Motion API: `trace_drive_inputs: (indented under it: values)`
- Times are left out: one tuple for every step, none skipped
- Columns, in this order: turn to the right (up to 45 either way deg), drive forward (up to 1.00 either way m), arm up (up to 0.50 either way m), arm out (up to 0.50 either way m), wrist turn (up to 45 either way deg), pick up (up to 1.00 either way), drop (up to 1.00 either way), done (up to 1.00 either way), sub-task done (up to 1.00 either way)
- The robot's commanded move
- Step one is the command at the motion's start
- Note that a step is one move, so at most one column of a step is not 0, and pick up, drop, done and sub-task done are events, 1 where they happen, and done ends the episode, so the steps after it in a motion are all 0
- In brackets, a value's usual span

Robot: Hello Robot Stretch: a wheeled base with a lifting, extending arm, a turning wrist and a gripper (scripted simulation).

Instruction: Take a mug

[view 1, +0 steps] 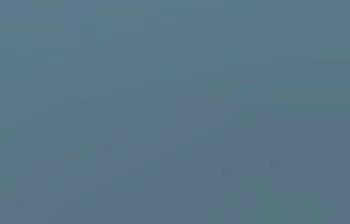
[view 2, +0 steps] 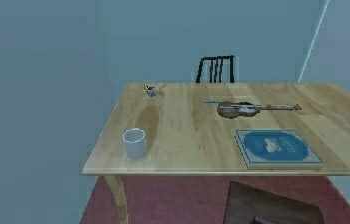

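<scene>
A pale, light-blue mug [view 2: 134, 143] stands upright on a light wooden table [view 2: 193, 130], near the table's front left corner in the arm side view. Bare tabletop surrounds the mug on all sides.
A violin [view 2: 248, 108] and a blue book [view 2: 276, 148] lie on the table's right half, and a small grey object [view 2: 151, 91] sits at its far left. A black chair [view 2: 216, 69] stands behind the table. A dark slab [view 2: 273, 205] sits low over the reddish rug [view 2: 173, 198]. A blue-grey wall [view 1: 175, 112] is straight ahead.
</scene>
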Motion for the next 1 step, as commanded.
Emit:
trace_drive_inputs:
  values:
    - [0.0, 0.0, 0.5, 0.0, 0.0, 0.0, 0.0, 0.0, 0.0]
